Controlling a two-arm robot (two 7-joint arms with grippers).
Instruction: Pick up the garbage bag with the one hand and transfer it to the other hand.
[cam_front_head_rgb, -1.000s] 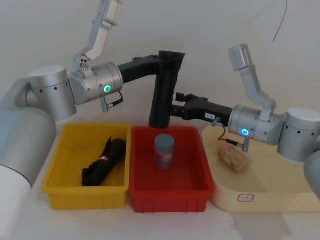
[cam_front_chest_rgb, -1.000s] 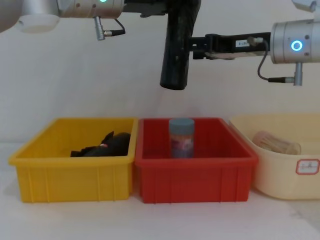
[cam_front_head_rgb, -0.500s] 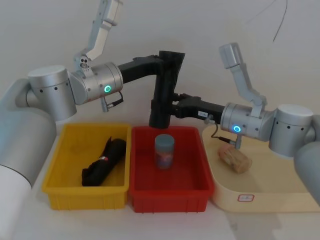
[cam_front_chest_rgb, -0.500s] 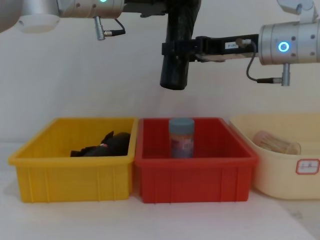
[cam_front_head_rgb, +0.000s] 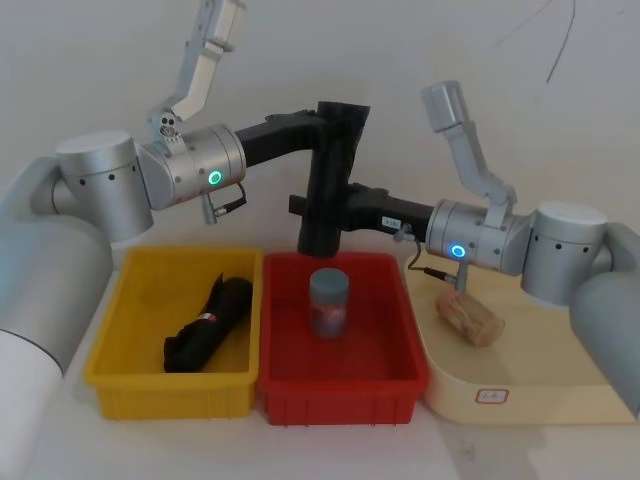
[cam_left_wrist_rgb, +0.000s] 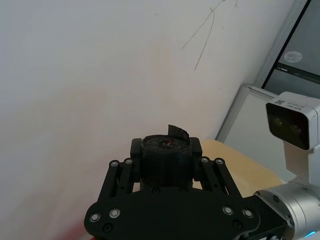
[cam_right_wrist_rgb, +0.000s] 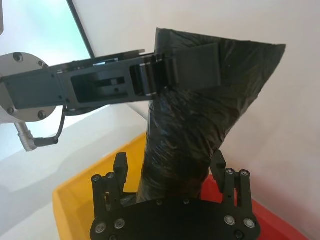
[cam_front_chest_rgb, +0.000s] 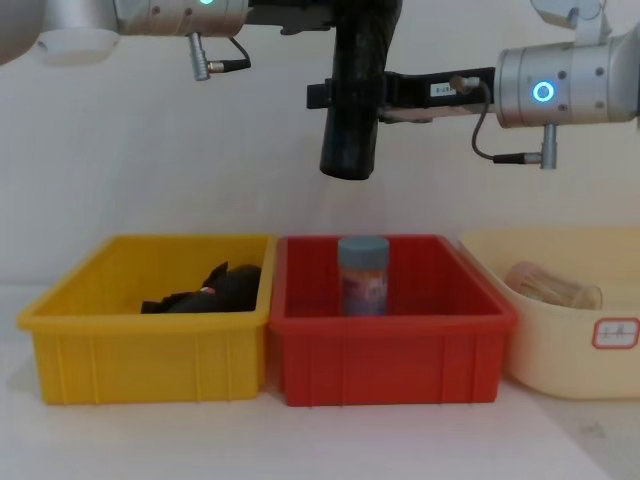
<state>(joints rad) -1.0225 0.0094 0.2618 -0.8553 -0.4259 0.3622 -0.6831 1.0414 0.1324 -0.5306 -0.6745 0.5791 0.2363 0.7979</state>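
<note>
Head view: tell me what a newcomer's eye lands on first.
The garbage bag, a glossy black roll, hangs upright in mid-air above the red bin, gripped near its top by the left gripper. The right gripper reaches in from the right with a finger on each side of the roll, lower down. Below stand the yellow bin holding a black lump and a blue-lidded jar in the red bin.

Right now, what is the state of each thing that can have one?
Garbage bag: upright in the air, above the red bin.
Left gripper: shut on the bag's top.
Right gripper: open, fingers on both sides of the bag's lower part.
Jar: upright in the red bin, lid on.
</note>
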